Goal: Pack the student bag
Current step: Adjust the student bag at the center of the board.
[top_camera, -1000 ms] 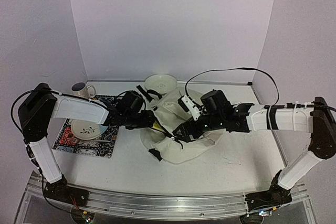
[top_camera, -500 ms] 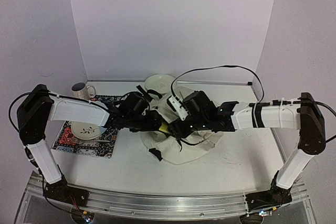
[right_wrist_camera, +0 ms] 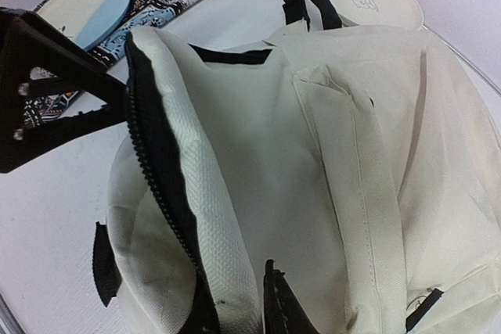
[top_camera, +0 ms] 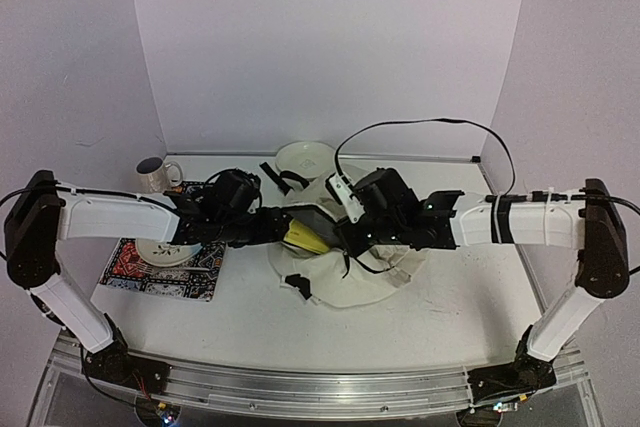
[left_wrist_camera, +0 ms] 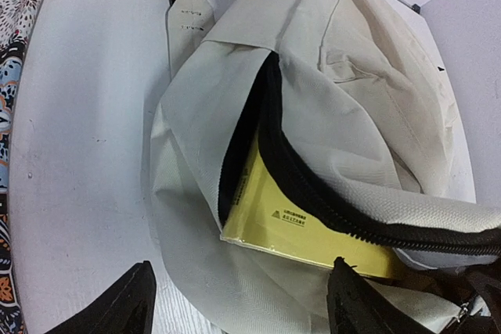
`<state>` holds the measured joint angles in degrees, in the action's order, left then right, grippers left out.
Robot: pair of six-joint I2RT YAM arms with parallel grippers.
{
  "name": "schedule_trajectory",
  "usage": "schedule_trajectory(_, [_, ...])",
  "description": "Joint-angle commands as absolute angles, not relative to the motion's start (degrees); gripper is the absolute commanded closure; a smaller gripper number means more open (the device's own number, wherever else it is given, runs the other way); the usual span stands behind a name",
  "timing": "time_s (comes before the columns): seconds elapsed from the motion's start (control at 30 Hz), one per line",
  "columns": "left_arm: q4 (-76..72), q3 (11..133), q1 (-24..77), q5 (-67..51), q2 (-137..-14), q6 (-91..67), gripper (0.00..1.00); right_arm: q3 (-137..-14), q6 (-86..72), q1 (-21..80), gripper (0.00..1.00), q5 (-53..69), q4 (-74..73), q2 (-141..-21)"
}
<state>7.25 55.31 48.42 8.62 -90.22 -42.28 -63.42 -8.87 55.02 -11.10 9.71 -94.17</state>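
Observation:
The cream student bag (top_camera: 372,272) lies mid-table with its dark zipper mouth facing left. A yellow book (top_camera: 305,238) lies mostly inside that mouth; in the left wrist view the book (left_wrist_camera: 305,228) rests on the lower lip of the bag (left_wrist_camera: 368,115). My left gripper (top_camera: 270,232) hovers just left of the opening, its jaws open, and its fingertips (left_wrist_camera: 342,275) stand either side of the book's corner without touching it. My right gripper (right_wrist_camera: 235,303) is shut on the upper zipper edge of the bag (right_wrist_camera: 344,154), holding that flap up.
A patterned placemat (top_camera: 150,277) at the left carries a plate (top_camera: 165,245). A mug (top_camera: 152,169) stands behind it, and a white bowl (top_camera: 305,157) sits by the back wall behind the bag. White walls close in on three sides.
My right gripper has moved left to the bag's mouth and closed on its upper edge, lifting it. The left arm has drawn back to the left, and the yellow book now shows more in the opening.

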Motion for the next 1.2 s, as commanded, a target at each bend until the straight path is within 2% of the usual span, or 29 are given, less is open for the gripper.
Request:
schedule_trajectory(0.0, [6.76, 56.4, 48.49, 6.08, -91.57, -42.74, 0.24, -61.53, -7.39, 55.01, 0.84, -5.49, 13.19, -89.78])
schedule_trajectory(0.23, [5.65, 55.55, 48.53, 8.95, -94.64, -46.07, 0.18, -58.88, -5.36, 56.45, 0.84, -0.91, 17.71, -90.45])
schedule_trajectory(0.33, [4.83, 56.3, 48.18, 10.26, -95.2, -45.78, 0.18, -57.61, -5.13, 57.4, 0.89, -2.98, 18.53, -89.79])
schedule_trajectory(0.43, [4.85, 57.64, 48.01, 12.1, -95.5, -44.79, 0.18, -55.41, -4.48, 58.06, 1.0, -3.39, 20.11, -87.45])
schedule_trajectory(0.63, [4.98, 59.21, 46.52, 15.22, -96.03, -42.74, 0.2, -53.68, -3.14, 58.82, 1.0, -1.02, 21.61, -84.51])
schedule_trajectory(0.97, [5.74, 65.78, 46.06, 15.63, -102.84, -37.61, 0.22, -55.89, -2.3, 60.15, 1.0, 0.67, 21.88, -88.3])
schedule_trajectory(1.17, [8.02, 67.3, 45.41, 21.04, -105.84, -36.15, 0.25, -57.1, -1.83, 60.56, 1.0, 1.52, 21.97, -90.19])
